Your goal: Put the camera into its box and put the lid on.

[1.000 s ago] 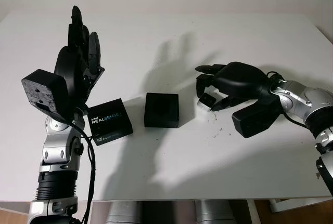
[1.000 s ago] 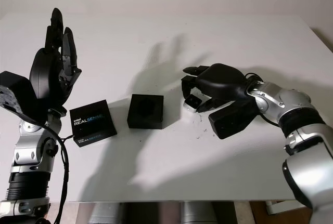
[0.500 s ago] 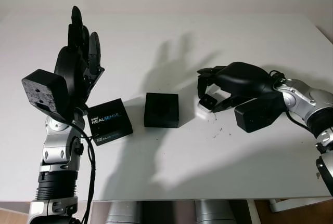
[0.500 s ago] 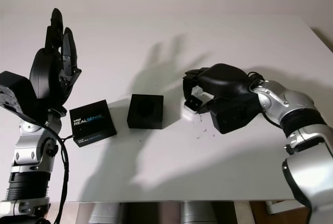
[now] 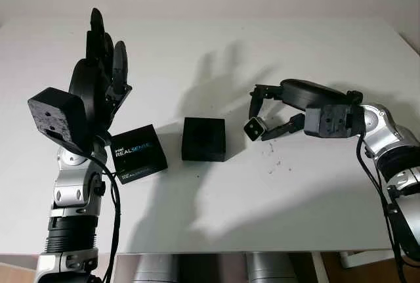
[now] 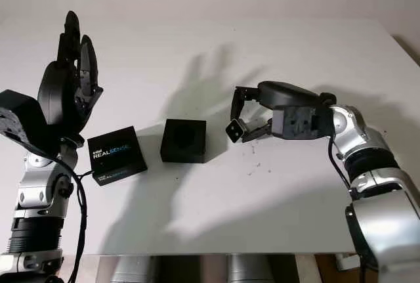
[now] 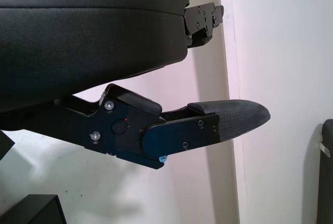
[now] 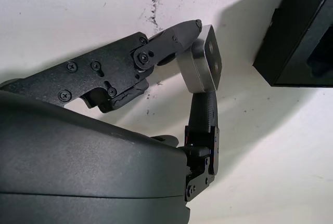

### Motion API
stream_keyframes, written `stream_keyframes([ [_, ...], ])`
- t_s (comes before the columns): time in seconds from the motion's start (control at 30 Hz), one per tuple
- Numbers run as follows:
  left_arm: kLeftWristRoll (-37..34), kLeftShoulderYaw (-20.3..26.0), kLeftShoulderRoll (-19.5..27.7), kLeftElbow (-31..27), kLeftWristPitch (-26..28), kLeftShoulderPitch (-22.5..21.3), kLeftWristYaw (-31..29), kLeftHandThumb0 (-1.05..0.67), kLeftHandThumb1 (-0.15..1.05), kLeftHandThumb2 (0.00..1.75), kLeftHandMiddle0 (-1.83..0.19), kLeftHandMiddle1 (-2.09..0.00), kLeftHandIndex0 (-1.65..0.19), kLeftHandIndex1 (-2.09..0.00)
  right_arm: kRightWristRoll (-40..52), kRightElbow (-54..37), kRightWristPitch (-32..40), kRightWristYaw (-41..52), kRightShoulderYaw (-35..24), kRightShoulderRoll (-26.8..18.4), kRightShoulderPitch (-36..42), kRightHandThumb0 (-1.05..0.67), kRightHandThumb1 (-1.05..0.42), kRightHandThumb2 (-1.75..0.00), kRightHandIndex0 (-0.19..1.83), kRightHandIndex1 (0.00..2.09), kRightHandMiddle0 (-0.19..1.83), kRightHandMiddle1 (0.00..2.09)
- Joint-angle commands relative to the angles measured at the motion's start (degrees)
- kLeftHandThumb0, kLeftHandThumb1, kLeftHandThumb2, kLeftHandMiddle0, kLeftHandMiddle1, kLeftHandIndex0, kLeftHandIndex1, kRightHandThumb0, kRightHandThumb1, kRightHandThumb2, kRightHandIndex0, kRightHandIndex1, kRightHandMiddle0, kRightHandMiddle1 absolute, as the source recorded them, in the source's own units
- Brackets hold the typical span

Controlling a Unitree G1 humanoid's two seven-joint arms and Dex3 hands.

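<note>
Right hand (image 5: 262,115) pinches the camera (image 5: 254,128) off the surface (image 5: 275,191), centre-right, just right of the open box (image 5: 204,138). Box interior too dark to read. Lid (image 5: 137,153) lower left. Left hand (image 5: 98,66) open, raised at left.

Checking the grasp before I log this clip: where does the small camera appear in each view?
Left eye view: camera pinched in the right hand, just right of the open black box.
Right eye view: camera in the same grasp, right of the box.
Right wrist view: camera between the fingertips, box corner beside it.
Left wrist view: not visible.
Shared landmark: the open black box.
</note>
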Motion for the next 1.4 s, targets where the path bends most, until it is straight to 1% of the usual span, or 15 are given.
stream_keyframes([
  [0.0,-0.21,0.06,0.22,-0.67,0.36,-0.07,0.01,-0.74,1.05,0.58,0.19,0.00,0.19,0.00,0.85,-1.04,0.47,0.57,-1.10,0.38,0.41,-0.38,-0.91,-0.05,0.30,0.05,0.33,1.70],
  [0.13,-0.27,0.12,0.36,-0.83,0.38,0.12,-0.26,-0.74,1.05,0.58,0.19,0.00,0.19,0.00,1.57,-1.56,0.80,0.85,-2.03,0.67,0.90,-0.38,-0.90,-0.05,0.30,0.06,0.33,1.73],
  [0.33,-0.52,0.42,0.38,-1.04,0.40,0.57,-0.45,-0.76,1.05,0.57,0.19,0.00,0.19,0.00,7.11,-2.46,3.05,3.37,-6.22,2.02,1.83,-0.40,-0.90,-0.05,0.30,0.05,0.33,1.75],
  [0.53,-0.62,0.59,0.48,-1.43,0.57,0.95,-0.30,-0.75,1.05,0.58,0.19,0.00,0.19,0.00,16.27,-7.06,6.45,6.51,-12.27,5.10,4.89,-0.42,-0.90,-0.05,0.31,0.06,0.32,1.74],
  [0.7,-0.83,0.60,0.58,-1.32,0.41,1.04,-0.67,-0.75,1.05,0.59,0.19,0.00,0.19,0.00,19.89,-11.07,7.47,5.76,-15.17,7.70,7.18,-0.44,-0.90,-0.05,0.29,0.05,0.32,1.72],
  [0.8,-0.88,0.59,0.52,-1.29,0.46,1.01,-0.63,-0.75,1.05,0.59,0.19,0.00,0.19,0.00,23.42,-13.12,10.64,5.40,-17.57,10.24,8.24,-0.43,-0.89,-0.05,0.29,0.05,0.32,1.71],
  [0.9,-1.06,0.58,0.51,-1.28,0.38,1.07,-0.74,-0.75,1.05,0.58,0.19,0.00,0.19,0.00,27.73,-16.59,16.65,6.02,-19.57,13.32,10.31,-0.42,-0.89,-0.05,0.28,0.05,0.34,1.70],
  [1.07,-1.36,0.67,0.51,-1.60,-0.09,1.38,-0.92,-0.75,1.05,0.57,0.19,0.00,0.19,0.00,31.15,-24.67,26.62,5.21,-20.29,17.47,15.34,-0.46,-0.90,-0.05,0.28,0.05,0.38,1.71],
  [1.17,-1.02,0.75,0.54,-1.59,-0.46,1.52,-0.61,-0.75,1.05,0.58,0.19,0.00,0.19,0.00,31.07,-26.78,28.64,3.71,-20.29,19.41,16.84,-0.44,-0.91,-0.06,0.26,0.04,0.38,1.70],
  [1.37,-0.40,0.71,0.72,-2.57,-0.19,2.10,0.26,-0.74,1.05,0.60,0.19,0.00,0.19,0.00,30.92,-26.97,30.82,2.34,-20.12,22.23,17.09,-0.45,-0.92,-0.06,0.27,0.05,0.38,1.71],
])
